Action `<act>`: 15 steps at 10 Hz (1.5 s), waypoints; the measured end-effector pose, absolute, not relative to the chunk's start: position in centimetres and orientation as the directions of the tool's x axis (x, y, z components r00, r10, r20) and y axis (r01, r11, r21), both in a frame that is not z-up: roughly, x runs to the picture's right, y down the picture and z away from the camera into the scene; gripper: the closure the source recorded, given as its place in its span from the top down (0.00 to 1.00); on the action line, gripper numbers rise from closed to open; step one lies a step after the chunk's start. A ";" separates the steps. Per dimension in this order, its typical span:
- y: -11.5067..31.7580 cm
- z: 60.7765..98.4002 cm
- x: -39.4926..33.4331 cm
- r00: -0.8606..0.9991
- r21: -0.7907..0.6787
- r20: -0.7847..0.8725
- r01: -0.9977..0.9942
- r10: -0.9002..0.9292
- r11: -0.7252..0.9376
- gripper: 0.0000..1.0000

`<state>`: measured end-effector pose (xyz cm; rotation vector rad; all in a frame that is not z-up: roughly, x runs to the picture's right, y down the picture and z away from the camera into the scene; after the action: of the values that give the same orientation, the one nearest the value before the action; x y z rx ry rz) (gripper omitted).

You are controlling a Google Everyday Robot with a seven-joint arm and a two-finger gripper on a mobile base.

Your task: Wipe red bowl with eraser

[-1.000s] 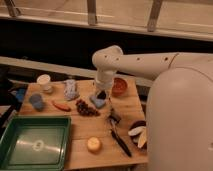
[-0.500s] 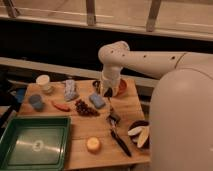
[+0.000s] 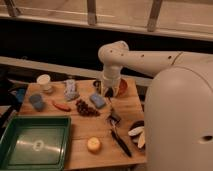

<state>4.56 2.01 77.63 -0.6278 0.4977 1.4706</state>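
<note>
The red bowl (image 3: 122, 87) sits at the far edge of the wooden table (image 3: 80, 125), right of centre, partly hidden by my arm. My gripper (image 3: 107, 92) points down just left of the bowl, close to its rim. A small dark shape at the gripper's tip could be the eraser; I cannot tell for sure, and another small dark thing shows on the table just left of the gripper.
A light blue spongy block (image 3: 97, 100) lies just left of the gripper. Grapes (image 3: 86, 108), a red chili (image 3: 61, 106), a white cup (image 3: 44, 81) and a green tray (image 3: 35, 145) lie to the left. A black-handled utensil (image 3: 119, 136) and a dark bowl with pale slices (image 3: 137, 135) are in front.
My gripper has moved right, from above the light blue block to the left side of the red bowl. The things on the table have not moved.
</note>
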 end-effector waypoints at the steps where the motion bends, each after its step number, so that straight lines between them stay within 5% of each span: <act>1: 1.4 78.9 6.2 0.023 -0.049 -0.681 -0.999 0.732 -0.015 0.00; 8: 0.0 82.9 9.9 -0.085 0.001 -0.675 -0.993 0.733 -0.115 0.00; 15: -0.2 83.2 10.5 -0.149 -0.040 -0.597 -0.976 0.788 -0.215 0.00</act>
<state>10.53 -0.20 83.16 -0.5969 0.4229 1.7060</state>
